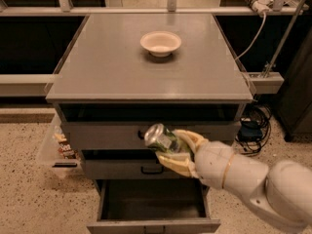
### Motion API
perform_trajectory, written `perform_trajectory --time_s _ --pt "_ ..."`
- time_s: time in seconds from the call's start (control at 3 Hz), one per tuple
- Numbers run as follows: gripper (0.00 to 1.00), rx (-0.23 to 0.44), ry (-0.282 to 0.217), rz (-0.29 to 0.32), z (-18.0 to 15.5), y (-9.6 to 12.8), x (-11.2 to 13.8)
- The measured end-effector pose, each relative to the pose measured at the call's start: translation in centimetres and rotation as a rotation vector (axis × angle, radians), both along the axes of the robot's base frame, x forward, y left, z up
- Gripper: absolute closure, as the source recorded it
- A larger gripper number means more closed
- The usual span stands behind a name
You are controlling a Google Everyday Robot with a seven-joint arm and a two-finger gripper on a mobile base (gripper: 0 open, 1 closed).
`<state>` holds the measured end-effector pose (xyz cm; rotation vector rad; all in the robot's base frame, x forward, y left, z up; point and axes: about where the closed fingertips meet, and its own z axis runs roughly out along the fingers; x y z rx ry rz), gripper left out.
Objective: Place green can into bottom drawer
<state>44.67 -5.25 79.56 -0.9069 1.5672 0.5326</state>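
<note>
My gripper [171, 150] is shut on the green can [162, 139], a shiny green-and-silver can held tilted on its side between the cream fingers [176, 164]. It hangs in front of the two upper drawers of the grey cabinet [146, 77]. The bottom drawer [153, 204] is pulled open below, its dark inside showing. The can is above the drawer's back part, not inside it. My white arm [253, 179] comes in from the lower right.
A cream bowl [161, 43] sits on the cabinet top near the back. A clear bin with packets [61, 147] stands on the speckled floor at the left. Cables and a black box [253, 126] lie at the right.
</note>
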Motion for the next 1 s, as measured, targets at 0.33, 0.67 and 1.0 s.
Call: perform_trajectory --time_s 0.33,0.67,1.0 --pt "1.00 0.083 0.053 -0.117 -6.81 -3.76 -1.86" --pt "1.00 0.125 0.065 -0.120 -7.62 -3.93 -1.88" --pt "1.00 0.121 0.064 -0.119 -7.52 -3.87 -1.87"
